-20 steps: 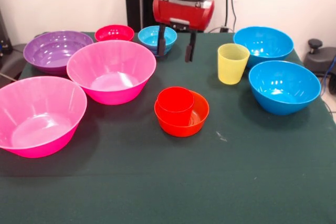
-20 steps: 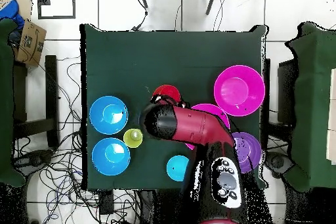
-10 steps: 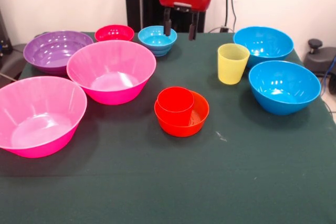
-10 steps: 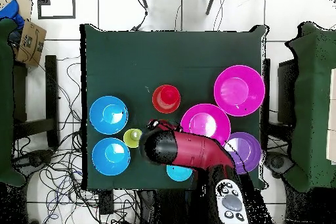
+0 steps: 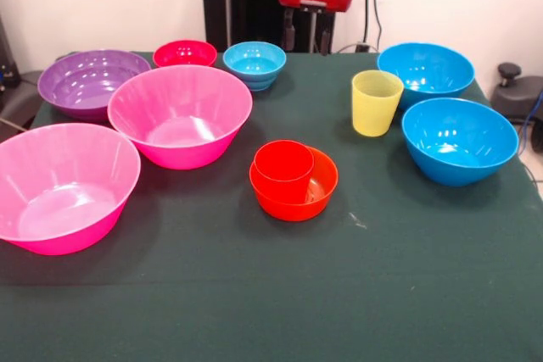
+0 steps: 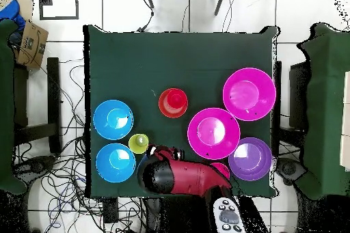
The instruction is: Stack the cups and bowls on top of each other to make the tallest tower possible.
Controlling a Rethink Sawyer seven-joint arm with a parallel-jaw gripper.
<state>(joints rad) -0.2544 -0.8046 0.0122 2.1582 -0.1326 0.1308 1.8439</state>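
A: end effector point(image 5: 306, 39) status?
B: up at the table's point(image 5: 254, 294) edge, fingers apart, nothing between them; just beside the small light-blue bowl point(image 5: 254, 60), not touching.
A: tower?
B: only red cup point(image 5: 284, 163) upright inside the small orange bowl point(image 5: 316, 195), mid-table; yellow cup point(image 5: 376, 101) stands alone near the two blue bowls point(image 5: 458, 137); two pink bowls point(image 5: 178, 112), purple bowl point(image 5: 89, 80) and small red bowl point(image 5: 184, 52) sit separately on the other side.
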